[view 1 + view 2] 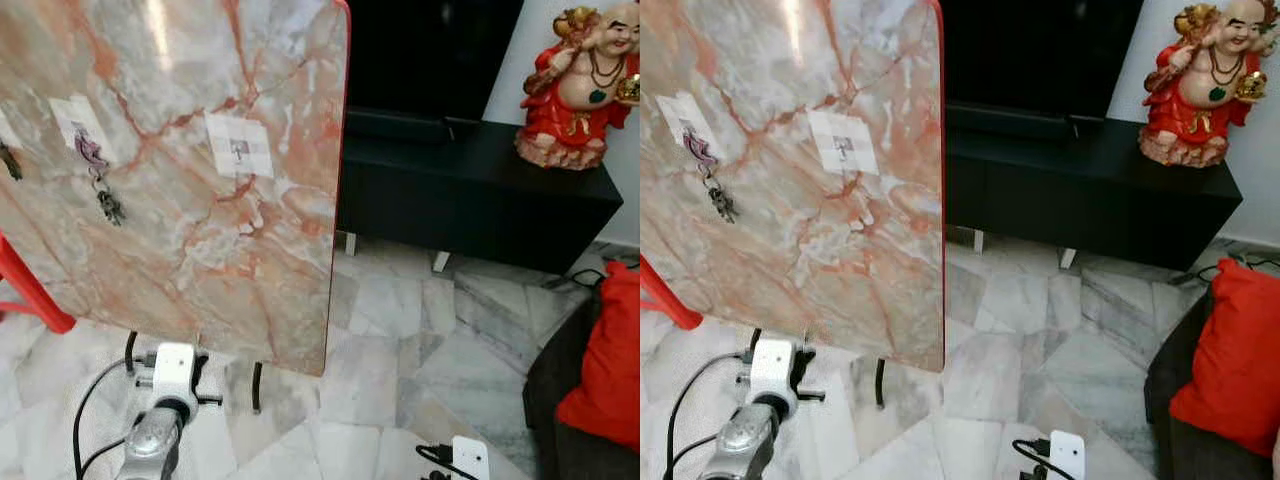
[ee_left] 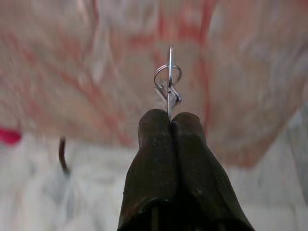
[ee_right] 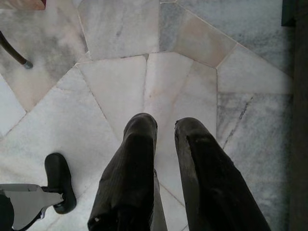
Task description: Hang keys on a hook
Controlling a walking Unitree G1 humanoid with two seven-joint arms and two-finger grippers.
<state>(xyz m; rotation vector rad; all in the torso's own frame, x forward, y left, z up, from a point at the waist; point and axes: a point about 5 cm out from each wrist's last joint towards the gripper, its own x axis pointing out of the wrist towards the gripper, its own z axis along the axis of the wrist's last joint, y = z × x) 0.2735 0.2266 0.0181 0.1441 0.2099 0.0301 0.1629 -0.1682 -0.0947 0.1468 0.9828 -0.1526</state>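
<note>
**Key ring: held, not yet hung**

Head views: the marble board (image 1: 200, 180) carries a free hook (image 1: 238, 150) on a white pad; a neighbouring hook already holds a key bunch (image 1: 103, 195). The left arm (image 1: 160, 415) sits low before the board.

Left wrist view: the left gripper (image 2: 169, 118), fingers pressed together, pinches the key ring (image 2: 167, 79). Hanging remains.

Right wrist view: the right gripper (image 3: 166, 127), fingers spread, holds nothing above the floor tiles (image 3: 115, 91).

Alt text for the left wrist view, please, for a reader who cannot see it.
The left gripper has its two black fingers pressed shut on a key ring, held edge-on before a blurred pink-veined marble board. Pale floor lies below the board.
</note>
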